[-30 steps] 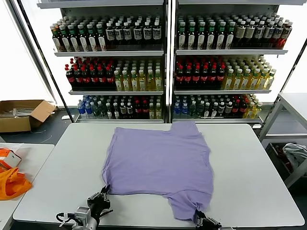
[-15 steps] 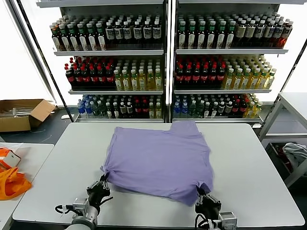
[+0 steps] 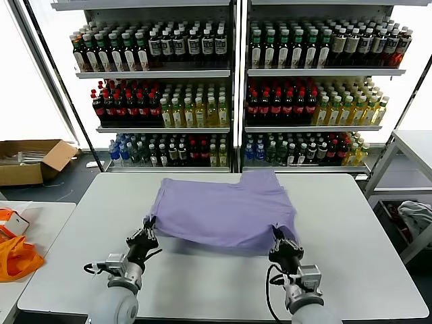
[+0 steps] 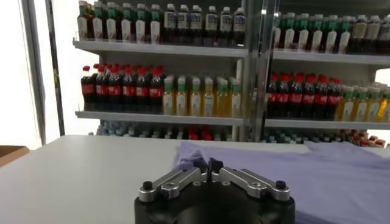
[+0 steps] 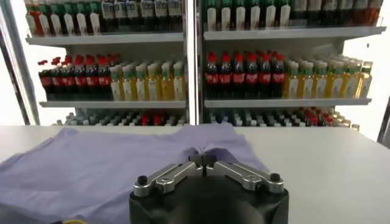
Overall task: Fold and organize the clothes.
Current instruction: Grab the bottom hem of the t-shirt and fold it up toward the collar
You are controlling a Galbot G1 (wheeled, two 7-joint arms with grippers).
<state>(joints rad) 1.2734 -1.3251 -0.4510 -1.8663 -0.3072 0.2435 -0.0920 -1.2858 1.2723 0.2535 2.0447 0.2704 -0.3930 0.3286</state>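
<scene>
Lavender T-shirt [image 3: 226,212] lies mid-tabletop [image 3: 351,236], long axis crosswise. I have its near hem lifted: left pincer [image 3: 148,226] clenched on one corner, right pincer [image 3: 275,239] on the other. Shirt body lies beyond both.

Both grippers have advanced away from the robot across the bench [image 3: 351,223], carrying the T-shirt [image 3: 223,212] hem pinched in their closed jaws. Left gripper [image 3: 147,226] and right gripper [image 3: 277,237] now stand mid-bench. The near half of the shirt, formerly flat, is lifted and drawn over the far half.
</scene>
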